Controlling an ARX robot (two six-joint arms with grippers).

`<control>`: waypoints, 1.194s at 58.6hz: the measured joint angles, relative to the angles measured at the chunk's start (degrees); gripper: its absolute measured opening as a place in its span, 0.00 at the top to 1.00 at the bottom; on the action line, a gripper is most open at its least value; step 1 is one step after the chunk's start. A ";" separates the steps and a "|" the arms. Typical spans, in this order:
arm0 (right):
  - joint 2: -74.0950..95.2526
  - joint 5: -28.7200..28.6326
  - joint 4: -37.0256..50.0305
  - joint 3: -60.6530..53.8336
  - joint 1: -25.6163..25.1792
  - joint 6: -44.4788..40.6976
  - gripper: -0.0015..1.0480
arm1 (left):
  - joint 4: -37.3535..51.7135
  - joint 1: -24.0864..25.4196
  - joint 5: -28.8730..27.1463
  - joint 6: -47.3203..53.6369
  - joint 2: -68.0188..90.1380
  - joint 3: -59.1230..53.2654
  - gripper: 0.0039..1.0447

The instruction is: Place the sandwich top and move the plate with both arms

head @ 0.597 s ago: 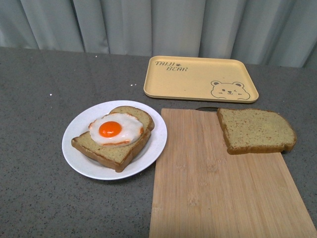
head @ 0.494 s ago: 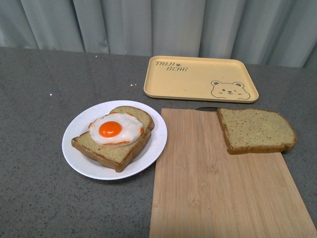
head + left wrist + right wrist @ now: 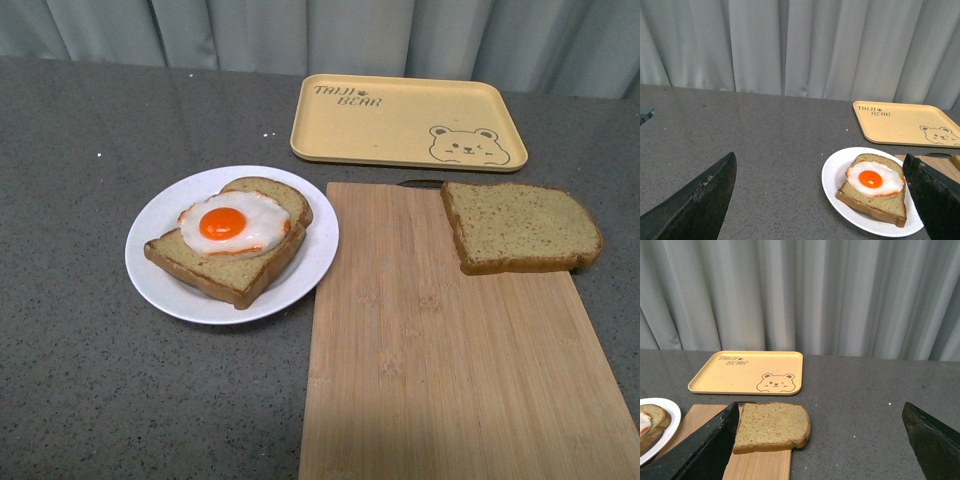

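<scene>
Grey counter (image 3: 765, 140) bore the plate (image 3: 832, 173) ahead of the spread left gripper (image 3: 819, 156), sandwich top (image 3: 771, 426) ahead of the spread right gripper (image 3: 820, 404).

Before me the table (image 3: 90, 400) is matt speckled grey; the board (image 3: 440, 380) smooth wood; the plate (image 3: 150, 285) smooth white; the sandwich top (image 3: 520, 225) rough.

- Soft, even light is falling from above in all three views.
- The plate (image 3: 150, 282) is casting only a faint shadow onto the tabletop (image 3: 90, 390).
- The fingers (image 3: 695, 200) of the left pincer (image 3: 818, 157) are looking dark and perhaps slightly out of focus.
</scene>
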 joint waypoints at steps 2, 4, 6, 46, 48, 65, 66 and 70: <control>0.00 0.00 0.00 0.00 0.00 0.00 0.09 | 0.00 0.00 0.00 0.00 0.00 0.00 0.06; 0.00 0.00 0.00 -0.02 0.00 0.00 0.09 | 0.00 0.00 0.00 0.00 -0.02 0.00 0.06; 0.00 0.00 0.00 0.00 0.00 0.00 0.09 | 0.00 0.00 0.00 0.00 0.00 0.00 0.06; 0.00 0.00 -0.02 0.00 0.00 0.00 0.09 | 0.00 0.00 0.00 0.00 -0.02 0.00 0.06; 0.00 0.00 0.00 0.00 0.00 0.00 0.09 | 0.00 0.00 0.00 0.00 0.00 0.00 0.06; 0.00 0.00 0.00 0.00 0.00 0.00 0.09 | 0.00 0.00 0.00 0.00 0.00 0.00 0.06; 0.00 0.00 0.00 0.00 0.00 0.00 0.09 | 0.00 0.00 0.00 0.00 -0.02 0.00 0.06; 0.00 0.00 0.00 0.00 0.00 0.00 0.09 | 0.00 0.00 0.00 0.00 -0.02 0.00 0.06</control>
